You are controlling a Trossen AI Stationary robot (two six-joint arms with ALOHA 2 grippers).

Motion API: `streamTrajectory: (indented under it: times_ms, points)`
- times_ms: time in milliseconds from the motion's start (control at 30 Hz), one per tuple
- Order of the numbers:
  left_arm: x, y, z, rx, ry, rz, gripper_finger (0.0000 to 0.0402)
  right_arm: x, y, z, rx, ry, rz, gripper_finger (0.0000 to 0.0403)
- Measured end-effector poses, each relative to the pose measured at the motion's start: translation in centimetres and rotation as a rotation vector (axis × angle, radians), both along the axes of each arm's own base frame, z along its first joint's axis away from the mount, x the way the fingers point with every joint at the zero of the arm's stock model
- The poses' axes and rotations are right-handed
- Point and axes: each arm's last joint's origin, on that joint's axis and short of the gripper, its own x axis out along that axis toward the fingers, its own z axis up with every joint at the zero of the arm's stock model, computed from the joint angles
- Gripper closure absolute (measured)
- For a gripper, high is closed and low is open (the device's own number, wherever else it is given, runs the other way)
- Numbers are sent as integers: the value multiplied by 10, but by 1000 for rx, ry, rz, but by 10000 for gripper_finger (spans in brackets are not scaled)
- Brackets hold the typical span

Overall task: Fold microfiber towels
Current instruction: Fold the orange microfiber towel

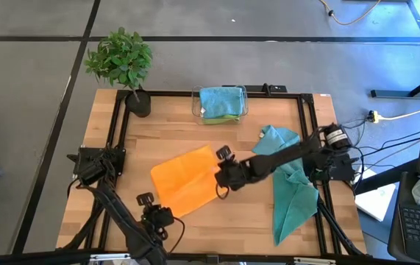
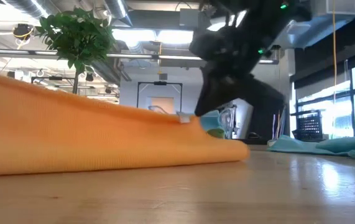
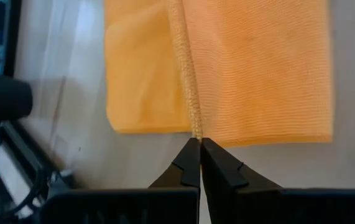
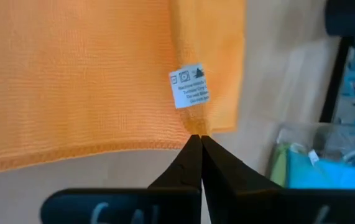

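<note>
An orange microfiber towel (image 1: 186,184) lies on the wooden table, folded over itself, with a hemmed edge (image 3: 186,74) running across its top layer and a white label (image 4: 189,87) at one corner. My left gripper (image 1: 162,214) is shut at the towel's near left corner. My right gripper (image 1: 220,182) is shut at its right edge, by the label. Teal towels (image 1: 292,184) lie crumpled at the table's right. A clear bin (image 1: 243,110) at the far edge holds a folded blue towel (image 1: 221,99) on top of a green one. My left gripper pinches the orange towel at the end of its hemmed edge (image 3: 194,132), between the very tips of its two fingers. The fingers slant down and lie along the hem. The towel's held edge is raised off the table. My right gripper pinches the towel's corner just below the label (image 4: 193,127) between its fingertips, slanting down from the table's right. One layer or several, I cannot tell. The rest of the towel rests on the table.
A potted plant (image 1: 125,62) stands at the far left corner. A black frame (image 1: 210,93) borders the tabletop. Bare wood shows along the near edge (image 1: 232,228) and between the orange towel and the bin.
</note>
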Motion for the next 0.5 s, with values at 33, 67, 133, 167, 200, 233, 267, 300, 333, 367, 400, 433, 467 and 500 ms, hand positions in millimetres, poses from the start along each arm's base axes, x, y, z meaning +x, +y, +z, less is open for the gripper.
streamTrajectory:
  times_ms: [33, 67, 133, 167, 200, 233, 267, 300, 333, 367, 400, 433, 467, 500]
  points:
    - [-2, 2, -4, 12, -2, 21, 401, 2, -5, 0, 3, -9, -15, 398]
    - [-3, 4, -8, 23, -6, 40, 401, 4, -10, 1, 9, -16, -27, 398]
    - [-7, 9, -15, 50, -10, 75, 401, 7, -19, 1, 43, -27, -33, 398]
    - [-9, 11, -19, 63, -10, 89, 401, 8, -23, 1, 64, -30, -34, 398]
    - [-11, 13, -23, 77, -8, 101, 401, 9, -28, 1, 85, -31, -34, 398]
    - [-12, 15, -26, 90, -8, 113, 401, 11, -32, 2, 104, -34, -35, 398]
    - [-14, 18, -30, 103, -8, 125, 401, 12, -36, 2, 119, -38, -41, 398]
    - [-16, 20, -33, 116, -7, 137, 401, 12, -39, 2, 127, -43, -47, 398]
    - [-17, 22, -35, 126, -8, 149, 401, 13, -43, 2, 135, -45, -52, 398]
    - [-18, 24, -37, 136, -7, 154, 401, 13, -46, 1, 138, -47, -60, 398]
    - [-19, 26, -39, 145, -9, 161, 401, 13, -50, 0, 139, -52, -67, 398]
    - [-20, 28, -41, 155, -9, 165, 401, 13, -53, -2, 141, -54, -74, 398]
    - [-20, 29, -43, 164, -6, 167, 401, 13, -56, -2, 142, -56, -81, 398]
    - [-20, 31, -44, 171, -4, 167, 401, 13, -59, -3, 146, -63, -87, 398]
